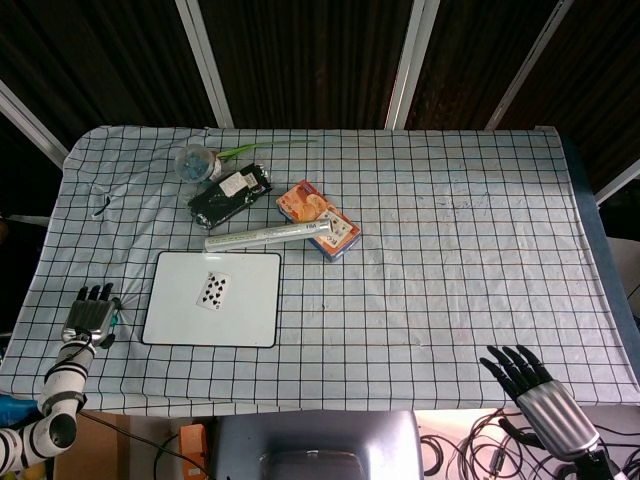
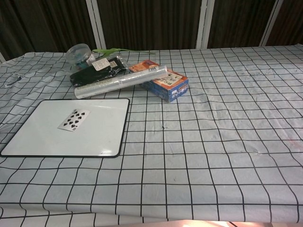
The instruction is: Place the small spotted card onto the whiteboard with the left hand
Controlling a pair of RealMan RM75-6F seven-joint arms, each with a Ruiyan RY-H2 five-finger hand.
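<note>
The small spotted card (image 1: 211, 290) (image 2: 74, 119) lies flat on the whiteboard (image 1: 250, 320) (image 2: 38, 139), near its middle. My left hand (image 1: 88, 315) rests on the table near its left edge, just to the left of the board, fingers spread and holding nothing. My right hand (image 1: 535, 390) hangs off the table's front right corner with its fingers apart, also empty. Neither hand shows in the chest view.
Behind the board lie a silver foil roll (image 1: 268, 236) (image 2: 120, 81), a colourful box (image 1: 320, 220) (image 2: 163, 81), a black packet (image 1: 230, 194) (image 2: 97, 72) and a clear plastic cup (image 1: 196, 162) (image 2: 79, 53). A green stem (image 1: 255, 147) lies at the back.
</note>
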